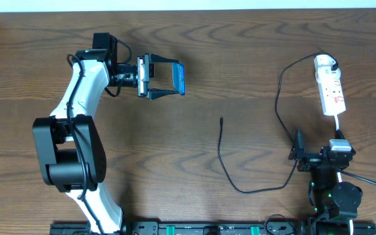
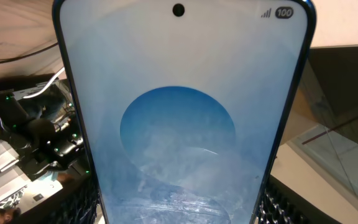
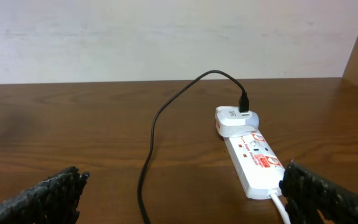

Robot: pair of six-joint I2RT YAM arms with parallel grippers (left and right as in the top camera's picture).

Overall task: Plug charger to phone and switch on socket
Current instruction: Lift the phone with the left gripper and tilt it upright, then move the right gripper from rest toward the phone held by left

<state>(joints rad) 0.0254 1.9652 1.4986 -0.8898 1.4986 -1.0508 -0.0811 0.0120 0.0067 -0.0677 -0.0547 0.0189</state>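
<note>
Overhead: dark brown wood-grain table (image 1: 194,46), matte, with a pale wall strip along its far edge. The white-and-black left arm (image 1: 77,111) reaches in, and the left tool (image 1: 168,79) is clamped on the phone (image 1: 180,78), a slim slab with a blue face, left of centre. The charger (image 1: 240,188), a thin black cable, lies loose mid-table; its plug tip is free and well apart from the phone. The socket (image 1: 331,91), a white elongated strip with red marks, sits far right. The right tool (image 1: 320,147) is spread wide and holds nothing.

Left wrist: the phone (image 2: 179,124) fills the view, a glossy pale-blue screen with a darker circle, between ribbed black pads (image 2: 284,208).

Right wrist: black textured fingers (image 3: 48,196) stand apart. The socket (image 3: 253,160) lies ahead on the table (image 3: 73,124), with a white adapter (image 3: 236,119) plugged in at its far end and the charger (image 3: 166,112) arching off it. Behind is an off-white wall (image 3: 166,37).
</note>
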